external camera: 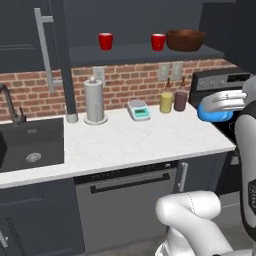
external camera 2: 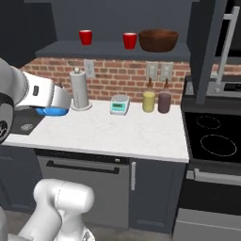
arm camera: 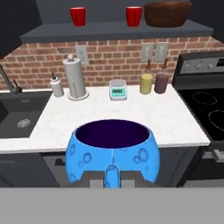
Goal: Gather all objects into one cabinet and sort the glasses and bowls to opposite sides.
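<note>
In front of white counter (arm camera: pixel 109 113), fingers (arm camera: pixel 112 175) clamp blue mug (arm camera: pixel 112 155) by its handle, upright, mouth up.

A red brick wall (arm camera: pixel 109 59) is running behind the white counter (external camera: pixel 125 142). A dark sink (external camera: pixel 30 142) is sitting at the left end, and a black stove (external camera 2: pixel 214 136) is standing at the right. A grey dishwasher (external camera: pixel 127 202) is sitting under the counter. A dark shelf (arm camera: pixel 113 31) is hanging above.
</note>
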You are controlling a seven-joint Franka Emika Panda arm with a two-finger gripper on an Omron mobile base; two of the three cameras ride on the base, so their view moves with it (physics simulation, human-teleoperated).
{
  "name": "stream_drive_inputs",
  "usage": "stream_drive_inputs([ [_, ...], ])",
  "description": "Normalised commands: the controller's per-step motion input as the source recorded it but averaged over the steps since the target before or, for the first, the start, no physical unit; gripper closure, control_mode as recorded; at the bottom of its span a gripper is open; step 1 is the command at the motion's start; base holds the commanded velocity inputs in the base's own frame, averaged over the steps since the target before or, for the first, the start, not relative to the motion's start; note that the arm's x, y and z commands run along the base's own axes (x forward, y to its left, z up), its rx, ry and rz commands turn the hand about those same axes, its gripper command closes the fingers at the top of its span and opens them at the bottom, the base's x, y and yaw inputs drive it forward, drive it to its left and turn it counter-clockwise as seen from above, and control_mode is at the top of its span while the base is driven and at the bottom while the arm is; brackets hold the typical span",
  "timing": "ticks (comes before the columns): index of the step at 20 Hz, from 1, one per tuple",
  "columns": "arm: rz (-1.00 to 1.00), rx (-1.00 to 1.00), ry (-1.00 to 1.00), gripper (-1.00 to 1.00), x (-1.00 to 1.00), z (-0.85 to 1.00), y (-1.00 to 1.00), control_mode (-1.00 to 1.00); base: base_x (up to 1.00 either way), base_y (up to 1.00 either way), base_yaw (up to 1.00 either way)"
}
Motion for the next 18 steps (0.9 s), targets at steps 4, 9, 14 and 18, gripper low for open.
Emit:
stream_drive_inputs([
  [4, 0.00, 0.00, 0.00, 1.00, 0.00, 0.00, 0.00, 1.00, 0.42, 0.07, -0.02],
  [9, 0.00, 0.00, 0.00, 1.00, 0.00, 0.00, 0.00, 1.00, 0.46, 0.18, -0.03],
  [14, 0.00, 0.00, 0.00, 1.00, 0.00, 0.00, 0.00, 1.00, 0.46, 0.24, -0.02],
  [18, 0.00, 0.00, 0.00, 1.00, 0.00, 0.00, 0.00, 1.00, 0.11, 0.40, 0.00],
])
